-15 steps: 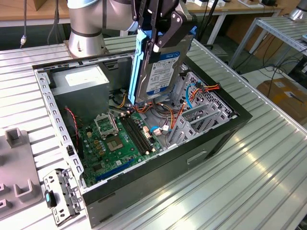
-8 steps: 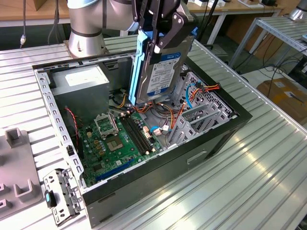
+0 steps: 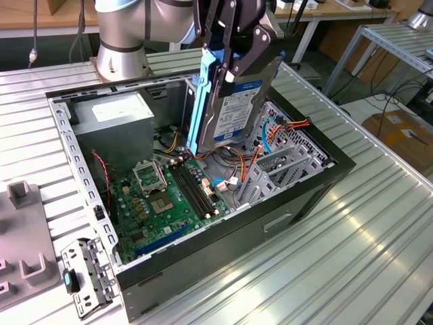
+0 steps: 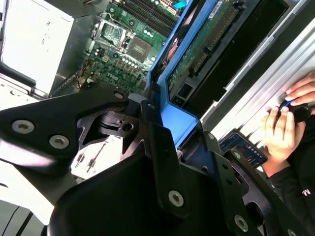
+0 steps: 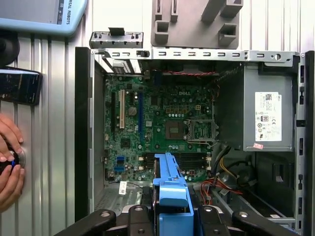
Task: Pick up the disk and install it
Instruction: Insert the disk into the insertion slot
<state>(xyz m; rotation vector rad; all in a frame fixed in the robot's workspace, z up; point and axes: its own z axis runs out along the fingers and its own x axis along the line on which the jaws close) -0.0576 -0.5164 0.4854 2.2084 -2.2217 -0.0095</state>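
Note:
The disk (image 3: 238,107) hangs upright on its edge above the open computer case (image 3: 308,189), label facing the exterior view's right, with a blue side rail (image 3: 198,101) along its edge. My gripper (image 3: 235,55) is shut on it from above, black fingers clamping both faces. In the second wrist view the disk's green circuit-board underside (image 4: 199,51) and blue rail (image 4: 178,118) run out from between the fingers (image 4: 162,152). In the first wrist view the blue rail (image 5: 170,184) sits over the motherboard's (image 5: 157,123) near edge.
Inside the case are the motherboard (image 3: 169,196), a grey power-supply box (image 3: 115,115), orange and blue cables (image 3: 270,128) and a grey drive cage (image 3: 284,162). A person's hands (image 5: 10,162) rest on the table beside the case. A grey fixture (image 3: 20,230) and a metal bracket (image 3: 84,274) lie alongside.

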